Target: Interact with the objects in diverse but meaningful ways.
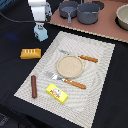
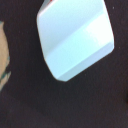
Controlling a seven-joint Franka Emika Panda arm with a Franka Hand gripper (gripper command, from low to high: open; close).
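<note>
The pale blue house-shaped carton (image 1: 40, 32) stands on the dark tablecloth (image 1: 15, 50), just off the far corner of the woven placemat (image 1: 95, 75) on the exterior view's left. The gripper (image 1: 40, 23) hangs right above the carton, its white body coming down from the top of the picture, and its tips reach the carton's top. Whether the open fingers are around the carton or merely above it, I cannot tell: the exterior view is too coarse and the wrist view shows no fingers at all. In the wrist view the carton (image 2: 75, 40) takes up the upper middle of the picture, a pale blue angled body with a slanted face, lying over dark cloth.

The orange-yellow ridged bread loaf (image 1: 30, 53) lies on the cloth, near the carton and beside the mat's edge on the exterior view's left. The dark red-brown sausage (image 1: 34, 86) lies on the mat's near corner on that same side, lengthwise along the edge. The flat yellow box with printed label (image 1: 57, 93) rests on the mat near its front edge, close to the sausage but apart from it.

In the middle of the mat sits a round tan plate (image 1: 69, 66). An orange-handled knife (image 1: 80, 57) lies just behind it and an orange-handled fork (image 1: 66, 80) just in front. Two grey pots (image 1: 80, 10) stand on a brown board (image 1: 100, 29) beyond the mat.
</note>
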